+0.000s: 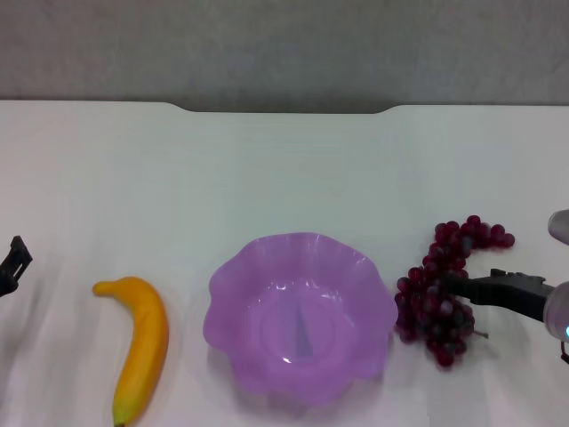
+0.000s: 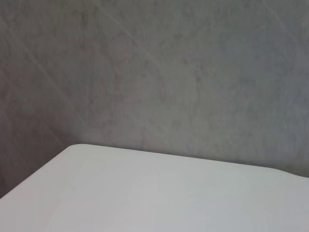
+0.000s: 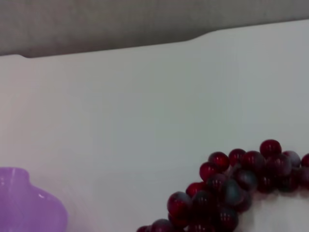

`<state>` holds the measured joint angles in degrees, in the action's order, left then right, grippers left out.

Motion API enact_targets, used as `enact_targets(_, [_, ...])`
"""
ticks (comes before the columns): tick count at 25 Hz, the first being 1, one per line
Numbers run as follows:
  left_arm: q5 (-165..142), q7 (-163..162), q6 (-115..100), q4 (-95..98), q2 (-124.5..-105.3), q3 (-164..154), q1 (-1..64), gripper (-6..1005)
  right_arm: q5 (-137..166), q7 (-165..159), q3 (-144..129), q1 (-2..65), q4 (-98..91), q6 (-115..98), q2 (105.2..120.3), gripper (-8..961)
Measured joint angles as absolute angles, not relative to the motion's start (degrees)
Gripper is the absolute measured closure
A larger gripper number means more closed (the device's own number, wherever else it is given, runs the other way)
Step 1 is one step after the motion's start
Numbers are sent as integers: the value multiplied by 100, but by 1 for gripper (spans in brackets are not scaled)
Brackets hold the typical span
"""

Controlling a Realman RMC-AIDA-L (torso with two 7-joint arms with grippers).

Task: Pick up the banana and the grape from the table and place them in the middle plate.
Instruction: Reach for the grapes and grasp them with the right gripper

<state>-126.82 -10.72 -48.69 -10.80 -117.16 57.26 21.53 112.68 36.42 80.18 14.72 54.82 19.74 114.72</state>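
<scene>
Middle plate (image 1: 300, 318) lay bare; banana (image 1: 140, 349) untouched; right gripper (image 1: 458, 283) at grape (image 1: 447, 289), still open; left gripper (image 1: 12, 264) parked, state indeterminate.

banana (image 1: 140, 349): smooth yellow-orange skin with a soft, even sheen; greenish at the near tip; looks like moulded plastic.
grape (image 1: 443, 294): cluster of small round beads, dark red-purple, glossy, each catching a bright highlight in the right wrist view; plastic-like.
middle plate (image 1: 233, 289): translucent lilac plastic, smooth, with pale glints on its wavy rim and a shiny floor.
surface (image 1: 284, 169): plain white top, smooth and matt, with no grain or pattern.
wall (image 1: 284, 49): grey, dull, faintly mottled behind the far edge.
right claw (image 1: 471, 286): black matt finger, hard plastic or metal; cannot tell which.
left claw (image 1: 12, 263): black, matt piece at the left edge.
</scene>
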Motion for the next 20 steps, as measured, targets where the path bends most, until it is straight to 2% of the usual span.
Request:
enact_targets(7, [-12682, -1072, -4869, -1092, -11716, 5721, 2153, 109, 11246, 3645, 7887, 1720, 5232, 1917, 11479, 77])
enact_targets(17, [-12682, -1072, -4869, -1099, -11716, 5724, 2160, 109, 11273, 3699, 7771, 1763, 5208, 1715, 11478, 254])
enact_targets(20, [-12682, -1072, -4869, -1099, -11716, 5727, 2162, 109, 11263, 3792, 7730, 1764, 5162, 1625, 11478, 376])
